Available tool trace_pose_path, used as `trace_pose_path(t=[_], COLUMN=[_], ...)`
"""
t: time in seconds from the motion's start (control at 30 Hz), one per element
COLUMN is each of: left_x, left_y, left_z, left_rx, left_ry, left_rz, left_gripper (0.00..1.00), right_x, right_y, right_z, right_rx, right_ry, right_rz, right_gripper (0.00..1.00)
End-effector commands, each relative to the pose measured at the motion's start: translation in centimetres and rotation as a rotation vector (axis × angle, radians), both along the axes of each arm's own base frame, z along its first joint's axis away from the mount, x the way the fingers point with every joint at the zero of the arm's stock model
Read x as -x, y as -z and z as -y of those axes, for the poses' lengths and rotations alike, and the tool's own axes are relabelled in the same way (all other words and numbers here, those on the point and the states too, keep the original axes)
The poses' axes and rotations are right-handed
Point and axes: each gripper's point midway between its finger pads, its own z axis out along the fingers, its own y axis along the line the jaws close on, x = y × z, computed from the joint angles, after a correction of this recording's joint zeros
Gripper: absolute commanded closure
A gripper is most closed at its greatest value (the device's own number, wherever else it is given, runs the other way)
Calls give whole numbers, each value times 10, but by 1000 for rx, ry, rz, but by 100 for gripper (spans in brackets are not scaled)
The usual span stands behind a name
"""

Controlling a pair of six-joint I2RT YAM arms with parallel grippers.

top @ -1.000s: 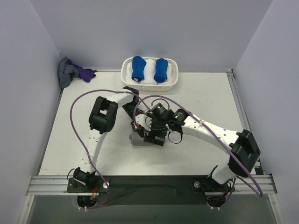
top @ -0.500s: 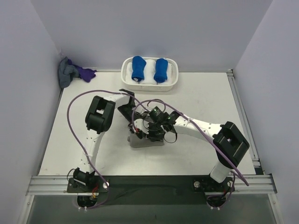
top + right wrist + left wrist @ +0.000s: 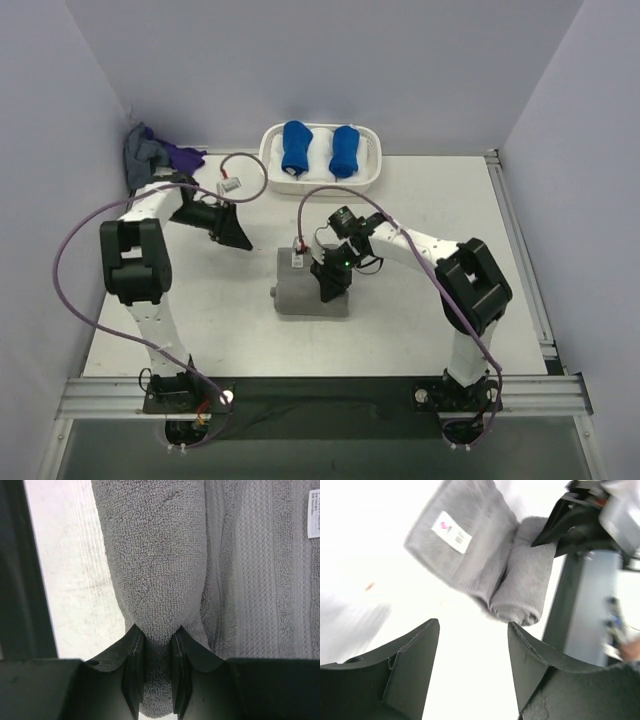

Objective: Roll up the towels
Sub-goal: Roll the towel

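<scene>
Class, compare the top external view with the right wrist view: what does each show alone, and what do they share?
Only the top view: the basket with blue bundles, and the open left gripper, apart from the towel. Only the right wrist: the fingers pinching the towel's rolled part. Both: the towel, its label and the right gripper.

Bright, even light — white table (image 3: 440, 215), 3 pale lavender walls (image 3: 300, 60).

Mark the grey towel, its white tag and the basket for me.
grey towel (image 3: 295, 297): top view, flat left part.
white tag (image 3: 451, 531): left wrist view, its middle.
basket (image 3: 320, 187): top view, near wall.
</scene>
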Motion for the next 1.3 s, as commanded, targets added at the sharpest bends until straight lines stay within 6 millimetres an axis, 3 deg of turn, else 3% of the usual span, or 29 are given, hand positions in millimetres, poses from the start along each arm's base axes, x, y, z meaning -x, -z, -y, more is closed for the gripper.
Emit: trace_pose_path(t=[0.0, 0.03, 0.1, 0.13, 0.23, 0.3, 0.33, 0.37, 0.47, 0.6, 0.73, 0.93, 1.1, 1.13, 1.17, 1.2, 1.27], left_x=[-10, 1, 3, 21, 31, 51, 56, 67, 78, 104, 107, 107, 106, 119, 122, 137, 148], left_y=[-42, -50, -53, -53, -51, -46, -54, -40, -38, -14, -5, 29, 63, 76, 72, 78, 71], left_z=[-19, -23, -28, -26, -21, -4, 1, 13, 30, 63, 87, 98, 92, 87, 91, 84, 88], left_rx=[-31, -51, -101, -112, -175, -216, -228, -237, -242, -227, -217, -266, -338, -343, -331, -329, -291], left_ry=[-14, -15, -23, -17, 22, 105, 131, 186, 285, 489, 595, 735, 809, 864, 883, 905, 907], left_rz=[284, 338, 440, 469, 615, 723, 810, 850, 1005, 1105, 1220, 1292, 1206, 1113, 1086, 983, 919], left_gripper=[33, 33, 32, 29, 26, 25, 22, 19, 14, 13, 12, 13, 31, 50, 57, 63, 73], right_x=[31, 24, 26, 25, 18, 14, 13, 11, 7, 4, 4, 3, 1, -2, -6, -13, -29], right_y=[5, -2, 6, 3, 6, 7, 8, 8, 12, 14, 19, 20, 22, 21, 20, 15, 8], right_z=[11, 3, 4, 0, -5, -8, -9, -12, -12, -12, -11, -9, -8, -7, -6, -4, -3], right_rx=[36, 14, 47, 26, 11, -19, -27, -47, -54, -60, -53, -56, -44, -41, -35, -40, -38], right_ry=[68, 66, 78, 79, 114, 136, 143, 148, 161, 169, 170, 168, 171, 174, 176, 193, 215], right_rz=[-350, -362, -452, -491, -593, -663, -684, -714, -743, -765, -783, -791, -778, -770, -747, -730, -679], right_gripper=[100, 100, 100, 100, 100, 100, 100, 100, 100, 100, 100, 100, 99, 96, 93, 84, 70])
